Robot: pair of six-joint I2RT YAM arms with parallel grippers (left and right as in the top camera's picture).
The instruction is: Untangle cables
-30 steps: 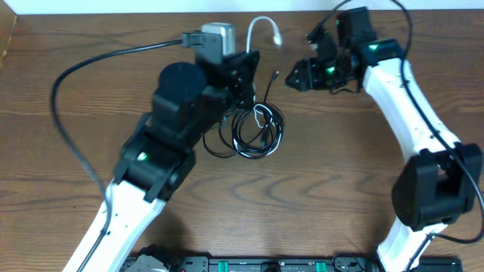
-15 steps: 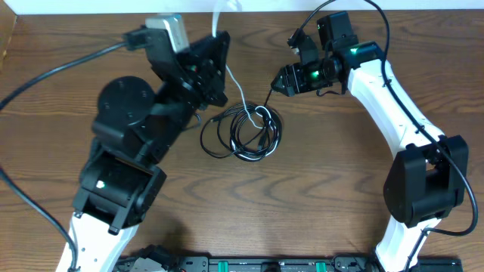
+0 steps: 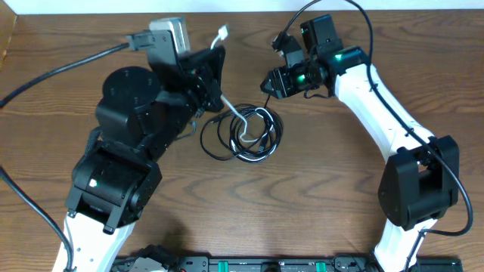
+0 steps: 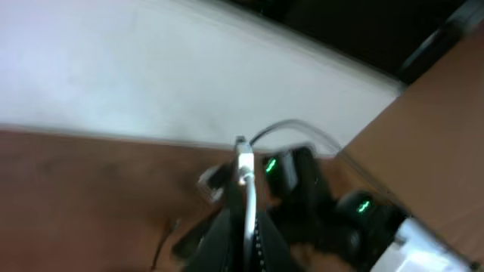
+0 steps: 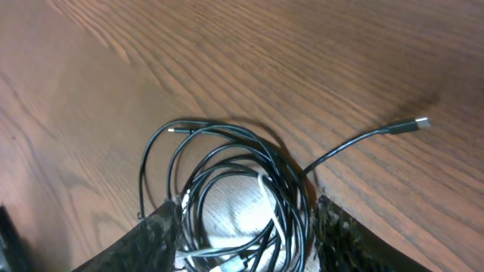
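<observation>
Pulled up and leftward since a second ago, the white cable [image 3: 234, 109] now slants from the black cable [image 3: 236, 143], coiled on the desk [image 3: 318, 196] at frame centre, to the left tool [image 3: 217, 62], which pinches it tight, its plug [image 3: 222, 32] near the top edge. At the coil's upper right, nearer than before, the right tool [image 3: 269, 81] hovers. Its fingers [image 5: 162, 234] stand apart, gripping nothing.

Soft even light; left wrist view motion-blurred.
</observation>
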